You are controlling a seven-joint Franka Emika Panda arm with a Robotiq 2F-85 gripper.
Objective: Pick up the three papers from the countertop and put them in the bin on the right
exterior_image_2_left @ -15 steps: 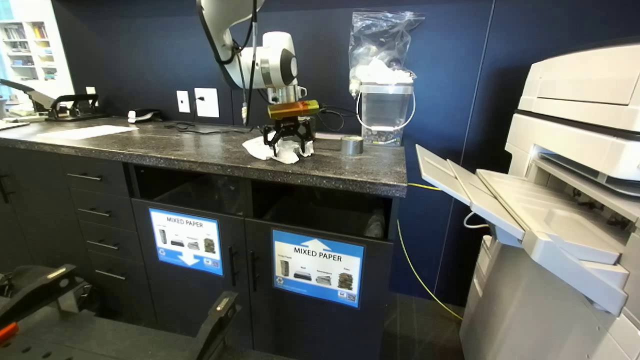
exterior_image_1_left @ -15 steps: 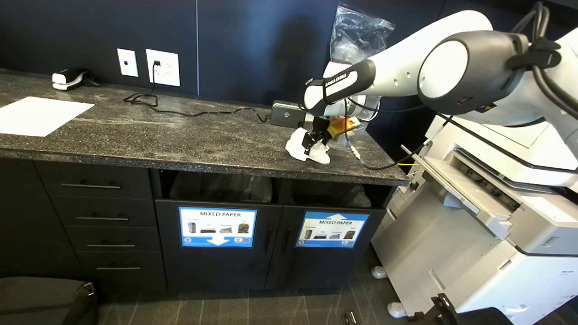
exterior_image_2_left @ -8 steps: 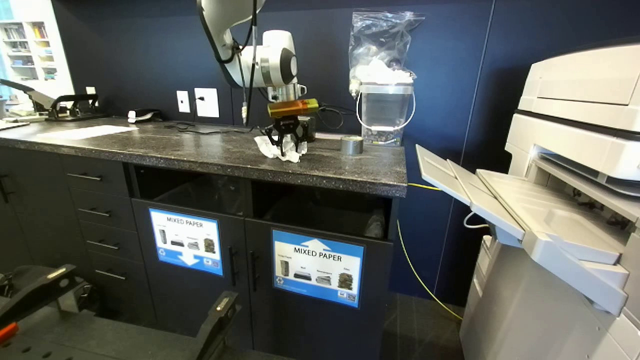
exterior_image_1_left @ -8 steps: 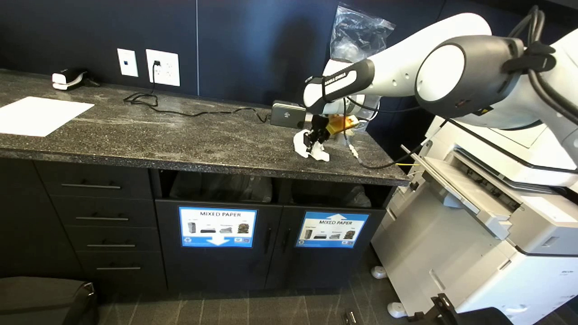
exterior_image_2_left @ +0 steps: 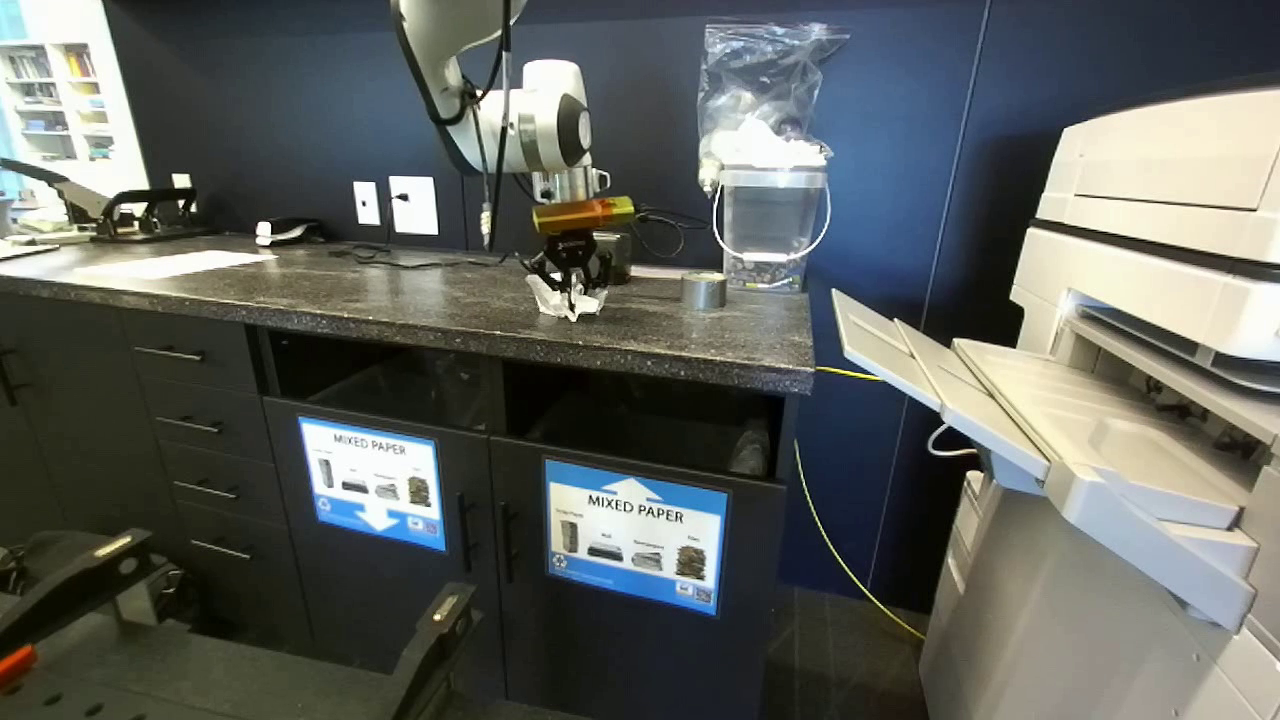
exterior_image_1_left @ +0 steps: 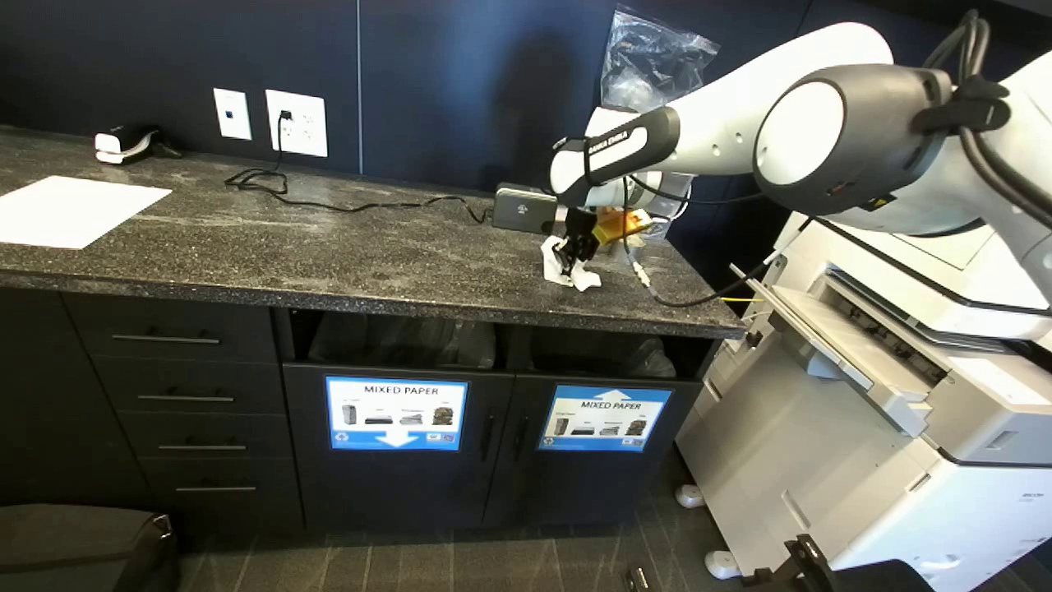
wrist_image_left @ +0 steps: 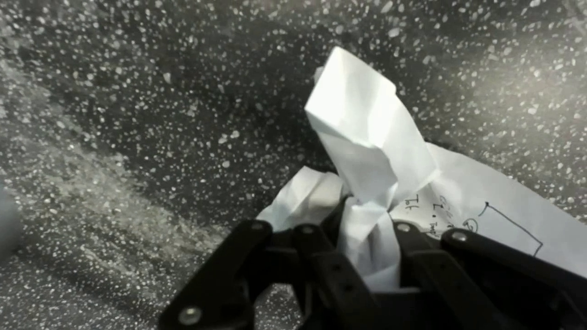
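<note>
Speckled table [exterior_image_2_left: 400,300] carries flat white sheet [exterior_image_1_left: 78,210] left, black-and-white device [exterior_image_1_left: 125,146] far left, crumpled white paper [wrist_image_left: 403,169] right of centre, tape roll [exterior_image_2_left: 705,292] farther right, clear bucket [exterior_image_2_left: 770,222] far right.

The gripper [exterior_image_2_left: 572,300] is black, its slim linked fingers [wrist_image_left: 341,279] studded with silvery screws [wrist_image_left: 190,315]. Just above it sits an orange-yellow block [exterior_image_2_left: 583,214]. Farther from it, the smooth white arm [exterior_image_1_left: 781,74] carries pale lettering [exterior_image_1_left: 610,145], thick black cables [exterior_image_1_left: 979,49] and a dark grey housing [exterior_image_1_left: 896,123] with a white disc [exterior_image_1_left: 800,136].
</note>
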